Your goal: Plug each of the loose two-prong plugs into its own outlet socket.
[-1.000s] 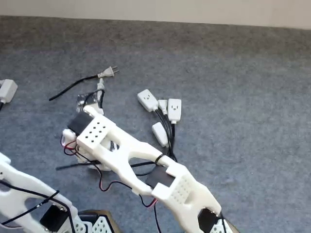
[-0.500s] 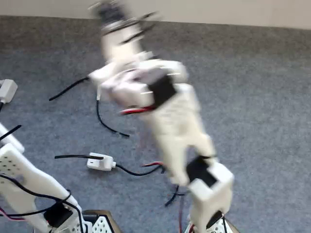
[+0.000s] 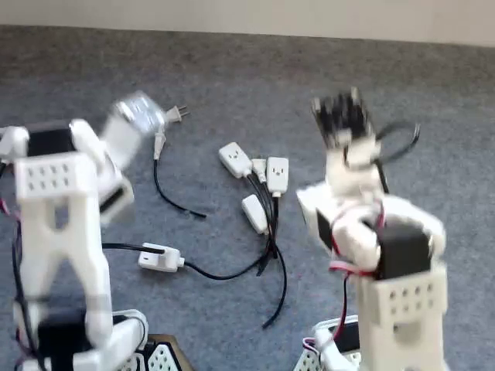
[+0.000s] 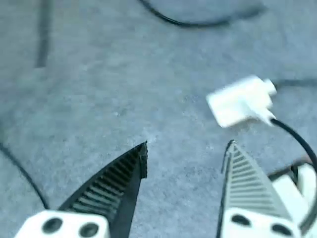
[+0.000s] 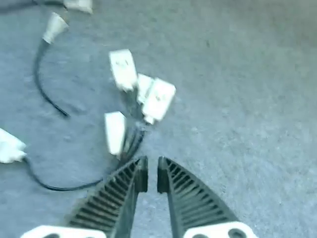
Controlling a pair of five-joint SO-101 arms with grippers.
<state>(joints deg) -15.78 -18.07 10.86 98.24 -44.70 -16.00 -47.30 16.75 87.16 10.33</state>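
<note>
A cluster of white outlet sockets (image 3: 234, 158) on black cords lies mid-carpet, with one more socket (image 3: 161, 257) apart at the front left. Two loose two-prong plugs (image 3: 174, 116) lie at the back left. The left arm stands at the left, its gripper (image 3: 135, 116) blurred near the plugs. In the left wrist view that gripper (image 4: 185, 158) is open above the carpet, with a white socket (image 4: 241, 101) just beyond it. My right gripper (image 5: 150, 174) is shut on nothing, raised to the right of the socket cluster (image 5: 158, 99). Its wrist camera shows as a dark shape (image 3: 340, 116) in the high view.
Grey carpet covers the whole surface. Black cords (image 3: 271, 255) run forward from the socket cluster between the two arm bases. A white block (image 3: 9, 143) sits at the far left edge behind the left arm.
The right arm, stretched across to the left a second ago, has swung up and back to the right side. The left arm has swung in from the front left corner.
</note>
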